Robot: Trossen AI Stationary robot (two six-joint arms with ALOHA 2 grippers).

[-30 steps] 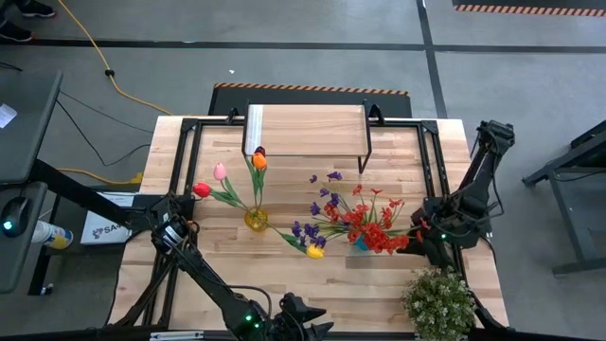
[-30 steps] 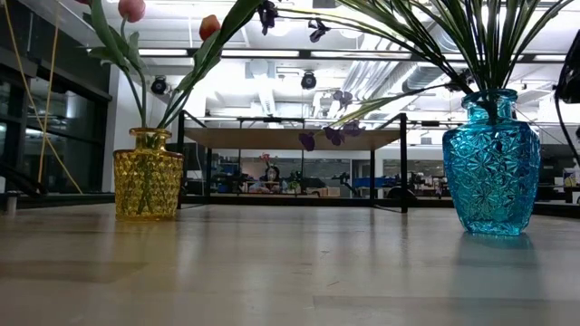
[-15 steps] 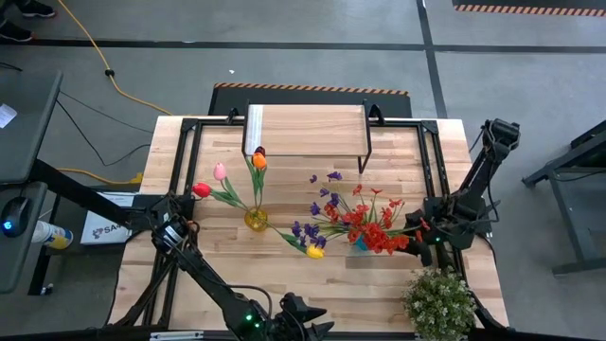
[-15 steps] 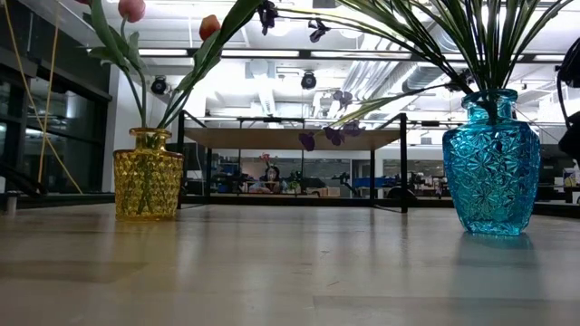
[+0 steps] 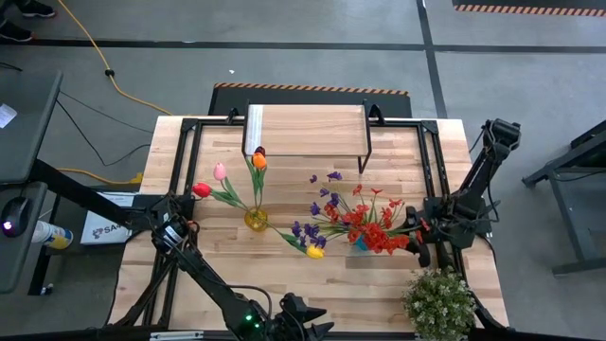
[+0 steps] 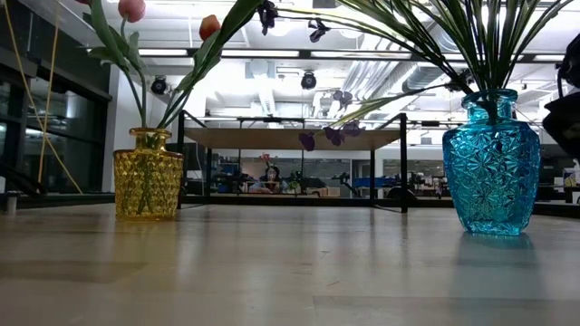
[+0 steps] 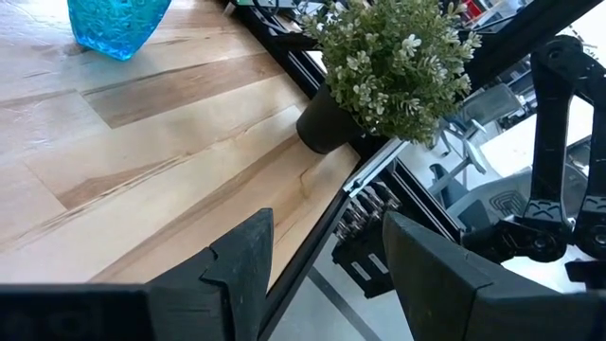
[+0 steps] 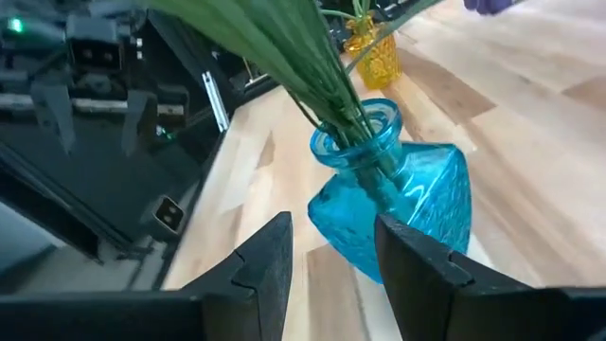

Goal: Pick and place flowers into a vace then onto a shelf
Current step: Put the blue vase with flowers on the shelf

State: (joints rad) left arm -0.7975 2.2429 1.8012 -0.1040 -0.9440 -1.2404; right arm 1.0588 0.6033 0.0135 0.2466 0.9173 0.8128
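The shelf [image 5: 305, 130] stands at the table's far edge, its top bare. A yellow glass vase [image 5: 256, 219] holds pink, red and orange tulips [image 5: 220, 173]. A blue glass vase [image 5: 361, 242] holds red and purple sprays [image 5: 365, 223]. Both vases stand upright on the table. A yellow tulip [image 5: 315, 252] leans out in the air between them. My right gripper [image 5: 417, 250] is open just right of the blue vase [image 8: 398, 204], its fingers pointing at it and apart from it. My left gripper [image 5: 312, 324] is open over the table's near edge, with nothing between its fingers [image 7: 327, 232].
A bushy green potted plant [image 5: 438, 303] stands at the table's near right corner, close in front of my right gripper. Black frame rails [image 5: 428, 161] run along the table's sides. Bare wood lies between the vases and the near edge [image 6: 290, 263].
My right gripper has shifted a little beside the blue vase and rolled about its wrist. It has stayed open. The vases and flowers have not moved.
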